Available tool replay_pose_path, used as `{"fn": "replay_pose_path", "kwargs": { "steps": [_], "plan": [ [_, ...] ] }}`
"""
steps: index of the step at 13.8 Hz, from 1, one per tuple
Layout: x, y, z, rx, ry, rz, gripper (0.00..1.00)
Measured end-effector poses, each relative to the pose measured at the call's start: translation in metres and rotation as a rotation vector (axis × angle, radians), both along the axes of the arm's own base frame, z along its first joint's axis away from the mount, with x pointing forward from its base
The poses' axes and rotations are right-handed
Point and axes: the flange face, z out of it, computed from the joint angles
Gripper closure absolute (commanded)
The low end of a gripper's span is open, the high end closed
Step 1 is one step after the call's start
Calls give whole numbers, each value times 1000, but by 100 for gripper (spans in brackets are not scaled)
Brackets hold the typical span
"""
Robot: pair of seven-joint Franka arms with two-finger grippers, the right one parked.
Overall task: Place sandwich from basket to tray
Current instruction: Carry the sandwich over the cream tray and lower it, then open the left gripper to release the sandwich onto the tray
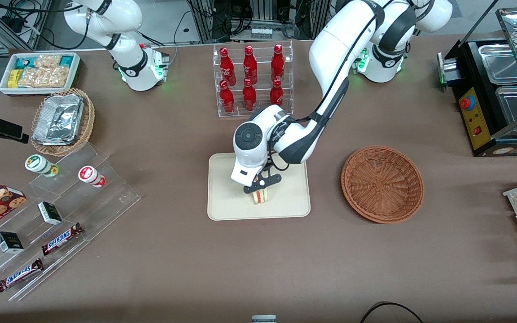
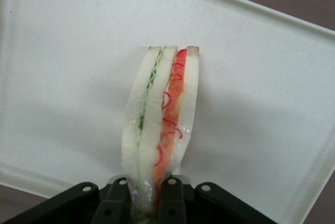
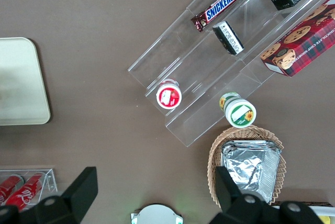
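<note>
1. The end effector (image 1: 261, 189) is hovering low over the middle of the tray (image 1: 222, 208), and its fingers are clamping the sandwich (image 1: 261, 196) at one narrow end, so the bread is bulging slightly where it is being squeezed.

2. The sandwich is sitting over the tray, at or just above its surface (whether it is already touching cannot be told), and the basket (image 1: 382, 184) is lying empty, well apart toward the working arm's end of the tabletop.

3. The wedge is being held on edge, so it is likely to tip onto a flat face when released. That is harmless here, since bare tray is surrounding it.

4. If the fingers are opening while the sandwich is hanging above the tray, it may bounce or roll toward the rim.

5. The wrapping looks glossy (probably film) and may be clinging to a finger, dragging the sandwich up as the arm lifts.

6. In the wrist view the sandwich (image 2: 162, 124) is stretching its long axis straight away from the fingers, cut edge with red and green layers facing the camera.

7. In the front view the striped edge is facing the front camera.
</note>
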Motion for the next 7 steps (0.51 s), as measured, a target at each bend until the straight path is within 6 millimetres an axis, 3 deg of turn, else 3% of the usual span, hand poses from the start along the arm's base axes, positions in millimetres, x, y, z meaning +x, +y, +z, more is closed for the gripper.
{"fn": "replay_pose_path", "kwargs": {
  "steps": [2, 3, 4, 5, 7],
  "plan": [
    [1, -1, -3, 3, 4, 1, 100],
    [1, -1, -5, 5, 5, 1, 80],
    [1, -1, -7, 6, 7, 1, 36],
    [1, -1, -9, 8, 8, 1, 0],
    [1, -1, -10, 7, 8, 2, 0]
  ]
}}
